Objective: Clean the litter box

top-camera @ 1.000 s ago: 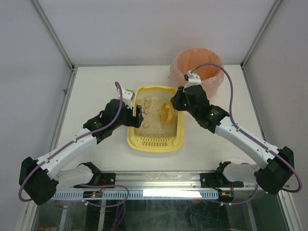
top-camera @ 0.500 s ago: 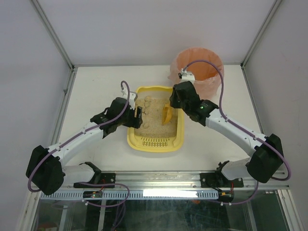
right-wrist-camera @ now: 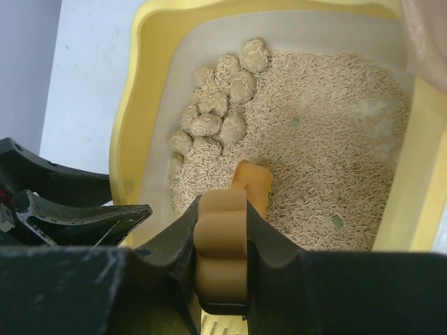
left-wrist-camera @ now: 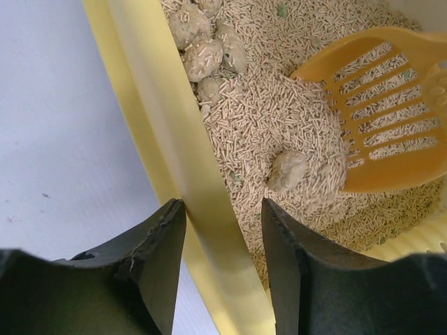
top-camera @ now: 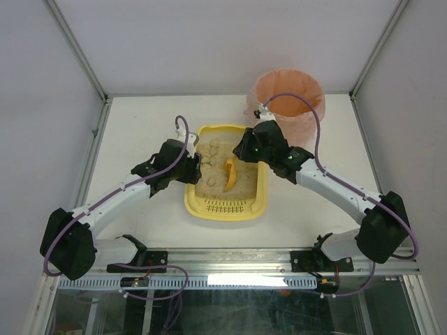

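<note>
Litter box [top-camera: 260, 190] sat mid-table [top-camera: 140, 125], grate end nearest the arms. Left gripper [left-wrist-camera: 222, 206] straddled its left wall, likely to steady it, though whether it pinched could not be told. Right gripper [right-wrist-camera: 221, 209] was clamped on the scoop [left-wrist-camera: 384, 118], blade tipped into litter short of the clumps [right-wrist-camera: 216, 118], presumably to dig under them. Lined bin [top-camera: 286, 105] stood beyond the far-right corner, handy for dumping.

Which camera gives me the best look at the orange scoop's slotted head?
Left wrist view: the scoop fills the upper right, slots clear, its head on the litter. The right wrist view shows mostly its handle, clamped in the right pincer. The top view shows it small, inside the litter box.
</note>
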